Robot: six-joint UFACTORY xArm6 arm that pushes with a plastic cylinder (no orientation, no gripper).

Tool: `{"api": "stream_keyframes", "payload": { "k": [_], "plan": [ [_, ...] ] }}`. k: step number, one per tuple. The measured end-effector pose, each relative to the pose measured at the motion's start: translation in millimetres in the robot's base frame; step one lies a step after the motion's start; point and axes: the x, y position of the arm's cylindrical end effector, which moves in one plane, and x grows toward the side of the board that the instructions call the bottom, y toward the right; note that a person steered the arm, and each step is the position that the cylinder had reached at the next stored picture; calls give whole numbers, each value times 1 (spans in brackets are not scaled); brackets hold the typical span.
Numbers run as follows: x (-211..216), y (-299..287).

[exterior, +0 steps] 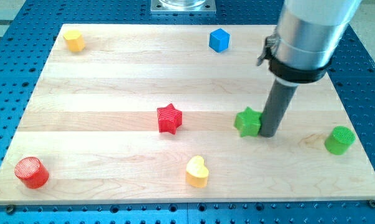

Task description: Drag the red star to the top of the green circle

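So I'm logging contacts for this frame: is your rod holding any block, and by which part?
Nothing is held. My tip only stands against the green star, on the side facing the view's right.

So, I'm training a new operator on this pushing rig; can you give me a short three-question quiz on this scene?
1. True or false: my tip touches the red star.
2. Which block sits right beside my tip? A) green star B) blue cube C) yellow heart
3. Fill in: the green circle lies toward the view's ____ from the red star.

Key: 1 false; 2 A; 3 right.
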Motion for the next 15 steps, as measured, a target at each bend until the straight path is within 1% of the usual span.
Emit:
{"api": "stream_keyframes", "payload": {
  "k": [1,3,5,6,7,8,10,11,12,13,14,15],
  "plan": [
    [16,-31],
    [22,-86],
    [-3,-196],
    [-6,-222],
    [-6,-222],
    [-22,-201],
    [-49,-105],
    [-60,-110],
    [-60,-140],
    [-44,-145],
    [-55,-169],
    [-91,-172]
  ]
}}
